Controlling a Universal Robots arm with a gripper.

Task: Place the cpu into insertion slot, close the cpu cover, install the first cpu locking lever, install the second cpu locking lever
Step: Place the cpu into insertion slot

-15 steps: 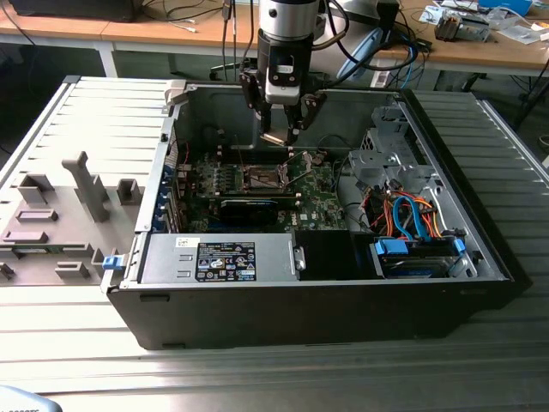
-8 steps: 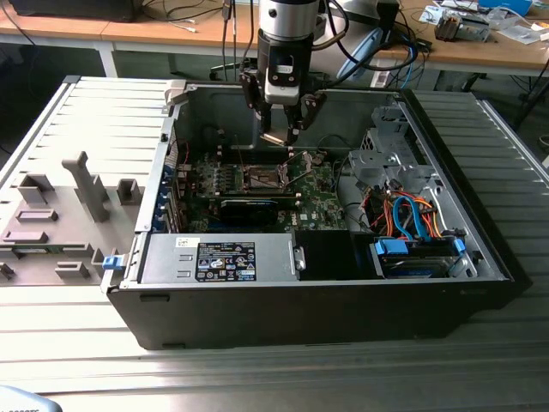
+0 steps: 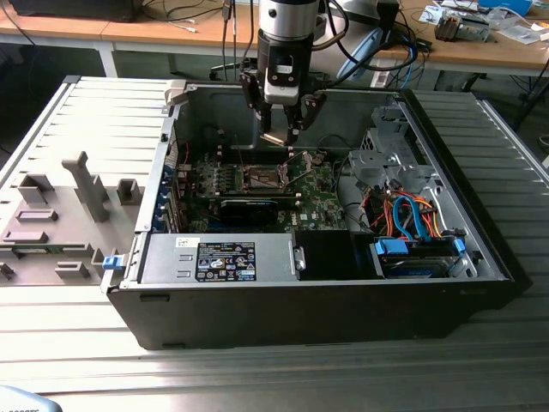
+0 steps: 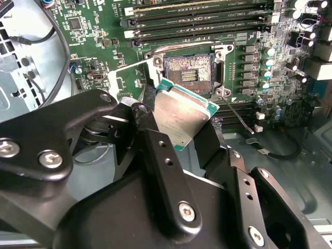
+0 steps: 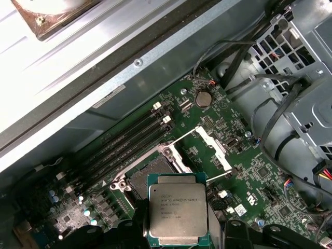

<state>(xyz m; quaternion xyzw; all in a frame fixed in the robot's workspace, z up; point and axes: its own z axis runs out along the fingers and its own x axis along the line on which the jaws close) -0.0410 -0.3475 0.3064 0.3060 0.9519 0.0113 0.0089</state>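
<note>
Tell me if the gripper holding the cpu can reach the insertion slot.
Probably yes: the cpu cover stands open, the insertion slot looks bare, and the gripper holds the cpu above it.

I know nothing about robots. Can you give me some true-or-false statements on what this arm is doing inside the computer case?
1. The gripper grips the flat square silver-grey cpu. True.
2. That cpu already sits in the square black silver-rimmed insertion slot. False: it is held clear of the empty slot.
3. The thin silver metal cpu cover lies shut over the slot. False: it stands open.
4. The slot is mounted on a green circuit board. True.
</note>
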